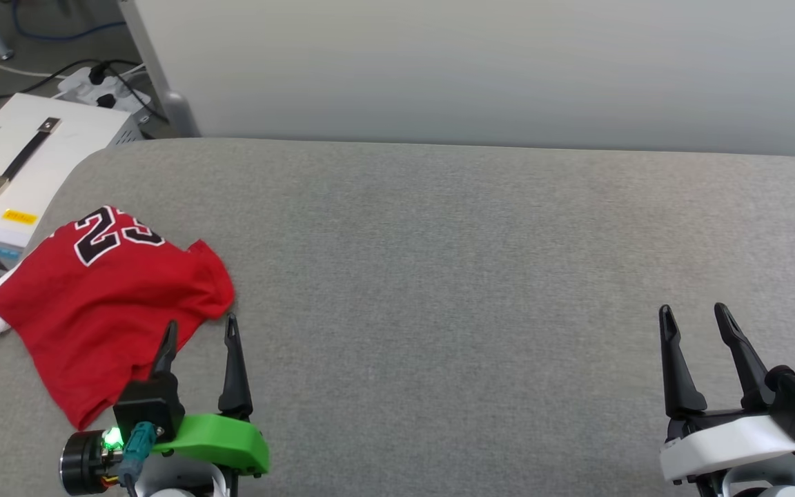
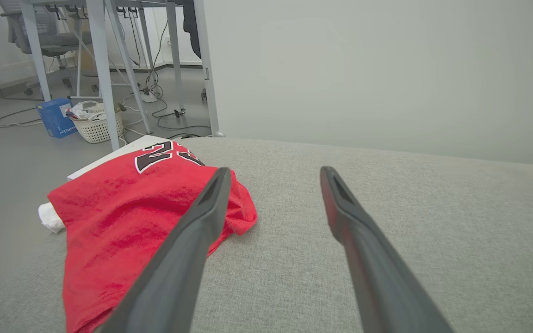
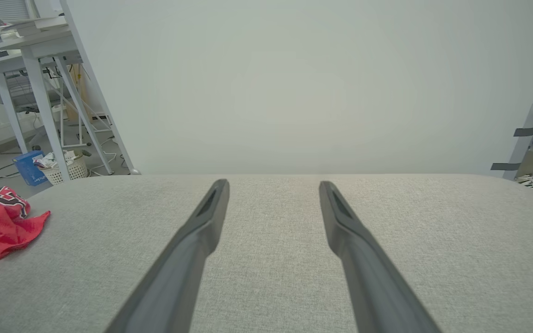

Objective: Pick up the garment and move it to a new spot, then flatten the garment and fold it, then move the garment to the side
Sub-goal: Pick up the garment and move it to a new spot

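Garment point(image 1: 108, 304), red with a black "23", lies rumpled at the left edge of the grey fabric-covered desk point(image 1: 439, 276), with white fabric showing at the edge itself. Left end effector point(image 1: 201, 323) stands at its near right hem, fingers spread wide, holding nothing. Right end effector point(image 1: 692, 310), equally wide and empty, sits toward the front right corner, well apart.
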